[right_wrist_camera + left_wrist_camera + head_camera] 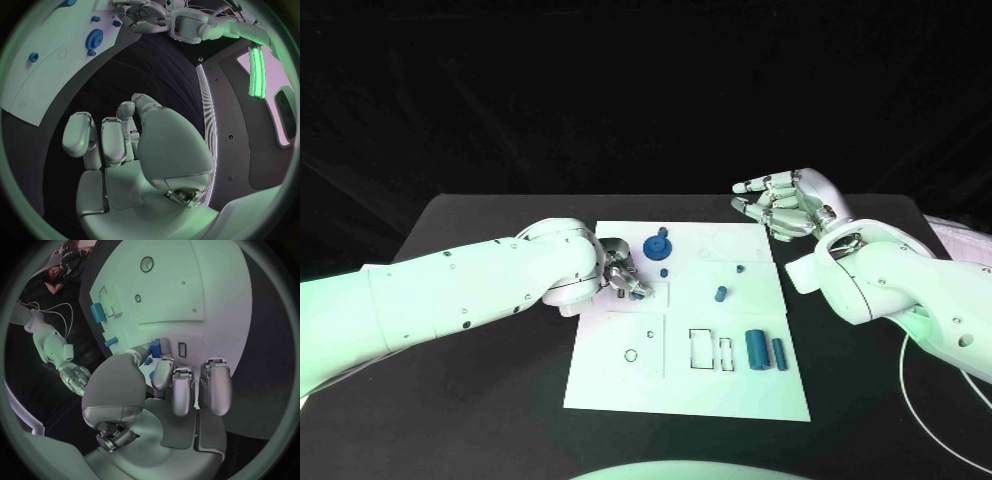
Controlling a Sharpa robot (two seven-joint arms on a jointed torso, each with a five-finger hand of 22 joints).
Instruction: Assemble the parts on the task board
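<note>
left robot hand [620, 278] sits at the task board [689, 385] left edge, pinching a small blue part [154, 347] at its fingertips, over the board. right robot hand [788, 205] hovers off the far right corner above the counter, fingers curled, holding nothing. left is nearer; remaining blue cylinders [764, 351] lie toward the right-near side.

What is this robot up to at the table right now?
It is assembling small blue parts on the white task board. The left hand is over the board's left side, pinching a small blue part at its fingertips. The right hand hovers off the board's far right corner with its fingers curled and nothing in them. A blue gear, a small peg and two blue cylinders sit on the board.
</note>
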